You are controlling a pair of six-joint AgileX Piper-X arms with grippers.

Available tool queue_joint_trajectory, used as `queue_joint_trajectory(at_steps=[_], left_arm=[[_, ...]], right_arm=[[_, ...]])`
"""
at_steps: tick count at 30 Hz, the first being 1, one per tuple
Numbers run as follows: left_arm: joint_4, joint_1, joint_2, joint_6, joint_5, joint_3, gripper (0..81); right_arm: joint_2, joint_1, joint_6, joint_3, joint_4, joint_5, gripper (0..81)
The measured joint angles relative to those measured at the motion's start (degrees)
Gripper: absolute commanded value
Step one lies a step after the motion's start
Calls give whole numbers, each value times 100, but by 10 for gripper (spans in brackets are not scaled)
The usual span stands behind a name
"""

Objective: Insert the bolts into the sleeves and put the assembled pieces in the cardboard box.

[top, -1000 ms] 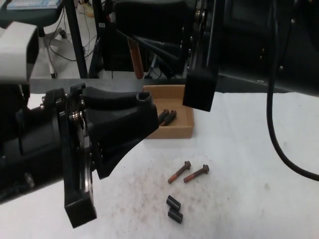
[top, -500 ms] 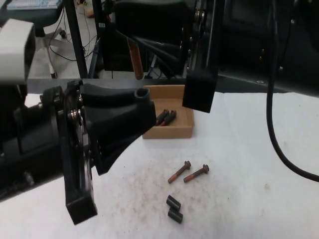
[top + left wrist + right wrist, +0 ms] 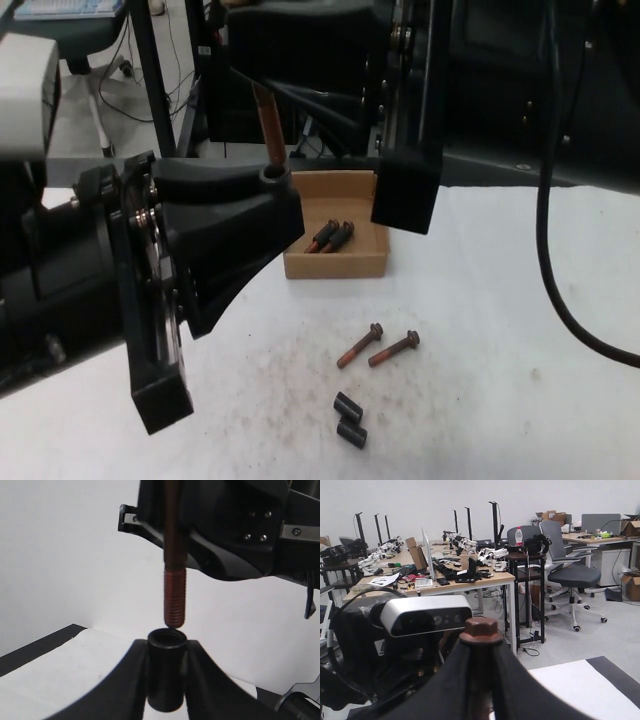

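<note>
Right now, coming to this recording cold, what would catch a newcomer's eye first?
A coppery bolt hangs threads-down from the right pincer, its tip right at the mouth of the black sleeve held upright in the left pincer. On the white bench, the cardboard box holds two assembled pieces, with two loose bolts and two loose sleeves lying nearer the camera.

Black left end effector, black cable
</note>
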Motion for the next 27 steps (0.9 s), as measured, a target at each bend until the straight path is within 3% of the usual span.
queue_joint_trajectory(at_steps=[27], left_arm=[[17, 0, 0, -50, 56, 0, 4]], right_arm=[[0, 0, 0, 0, 496, 22, 8]])
